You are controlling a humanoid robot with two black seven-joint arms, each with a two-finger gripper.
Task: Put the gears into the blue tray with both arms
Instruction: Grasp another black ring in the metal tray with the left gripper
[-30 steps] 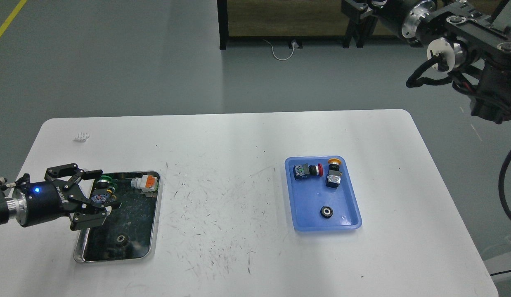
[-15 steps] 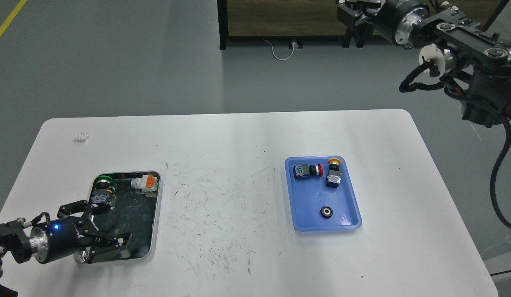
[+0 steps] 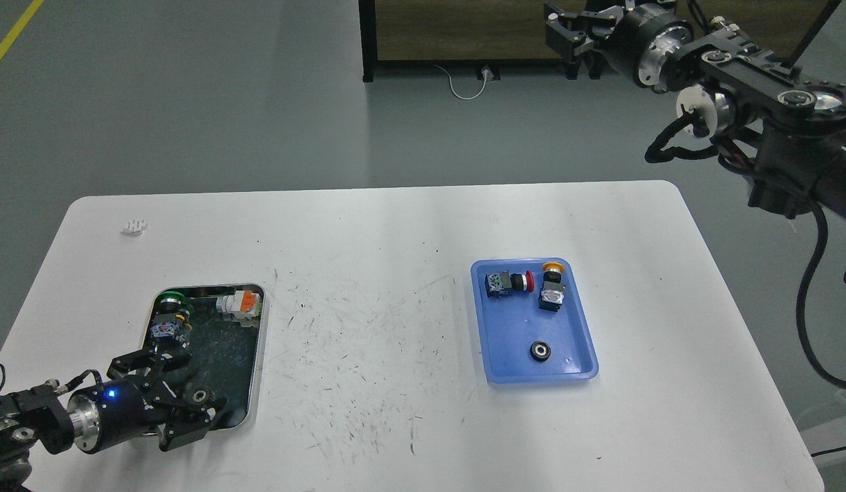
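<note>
Scuffed white table (image 3: 396,273) (grey floor (image 3: 190,102) beyond).

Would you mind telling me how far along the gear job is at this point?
About halfway. One gear lies in the blue tray, beside two push-button switches. In hand: the left gripper, jaws open, sits low at the near end of the steel tray, around the second gear, not yet gripping it. Left to do: grasp that gear and carry it to the blue tray. The right gripper is raised, far from the table.
</note>
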